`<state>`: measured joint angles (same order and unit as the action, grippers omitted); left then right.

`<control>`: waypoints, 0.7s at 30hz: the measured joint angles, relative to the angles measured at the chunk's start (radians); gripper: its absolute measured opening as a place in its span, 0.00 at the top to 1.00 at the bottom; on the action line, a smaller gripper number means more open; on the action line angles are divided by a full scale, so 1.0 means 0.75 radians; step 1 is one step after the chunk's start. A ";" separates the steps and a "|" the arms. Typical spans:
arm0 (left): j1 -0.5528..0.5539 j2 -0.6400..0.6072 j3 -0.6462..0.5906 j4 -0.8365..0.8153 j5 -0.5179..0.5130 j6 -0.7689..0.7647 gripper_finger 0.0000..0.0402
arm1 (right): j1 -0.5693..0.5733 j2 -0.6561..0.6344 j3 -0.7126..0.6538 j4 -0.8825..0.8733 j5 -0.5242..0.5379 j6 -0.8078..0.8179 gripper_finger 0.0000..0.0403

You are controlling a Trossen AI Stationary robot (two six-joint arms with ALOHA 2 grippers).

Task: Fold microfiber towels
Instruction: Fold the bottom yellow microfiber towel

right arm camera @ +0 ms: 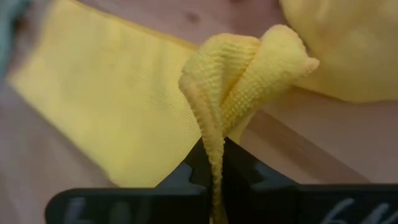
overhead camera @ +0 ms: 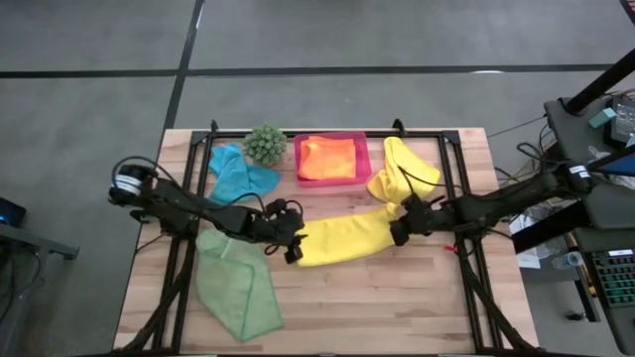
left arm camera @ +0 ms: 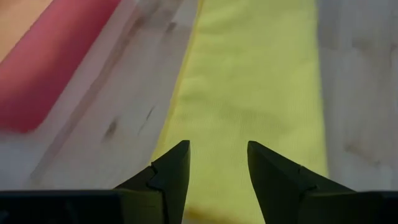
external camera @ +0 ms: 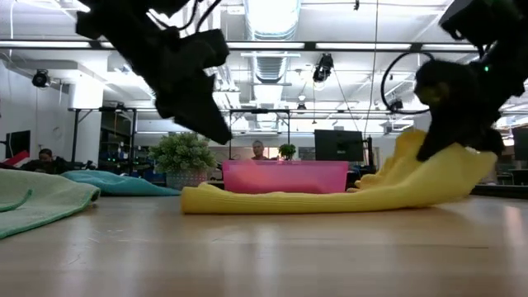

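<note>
A yellow microfiber towel [overhead camera: 342, 241], folded into a long strip, lies across the table's middle. My right gripper [overhead camera: 402, 226] is shut on its right end, which is raised. My left gripper [overhead camera: 295, 248] hangs open just above the strip's left end [left arm camera: 249, 93], touching nothing, and shows clear of the cloth in the low view [external camera: 219, 124]. A second yellow towel [overhead camera: 402, 169] lies crumpled at the far right. An orange towel [overhead camera: 327, 159] rests in the pink tray [overhead camera: 361, 141]. A teal towel [overhead camera: 238, 177] and a light green towel [overhead camera: 236, 286] lie on the left. My right gripper pinches a bunched fold of several layers at the yellow towel's right end [right arm camera: 219, 118] between its two fingers. The fingers slant down from the table's right side. That end is lifted off the table [external camera: 445, 161]; the rest of the strip lies flat toward its left end [external camera: 206, 198].
A small spiky green plant [overhead camera: 265, 144] stands at the far edge between the teal towel and the tray. Bare wood shows along the near edge right of the green towel [overhead camera: 397, 307]. A person [external camera: 258, 150] sits in the room behind the table.
</note>
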<state>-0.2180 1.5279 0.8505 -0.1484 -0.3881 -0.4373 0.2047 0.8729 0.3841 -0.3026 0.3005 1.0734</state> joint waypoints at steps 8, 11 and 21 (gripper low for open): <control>-0.067 -0.137 -0.112 -0.018 -0.120 -0.108 0.64 | 0.000 0.085 0.044 0.327 0.009 -0.082 0.97; -0.099 -0.170 -0.138 -0.018 -0.178 -0.140 0.64 | 0.000 0.183 0.090 0.429 0.008 -0.100 0.97; -0.142 -0.210 -0.159 0.042 -0.222 -0.142 0.64 | -0.014 0.649 0.428 0.446 0.019 -0.235 0.97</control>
<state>-0.3244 1.3707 0.7314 -0.1170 -0.5549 -0.5442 0.1942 1.3595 0.7051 0.0316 0.3149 0.8970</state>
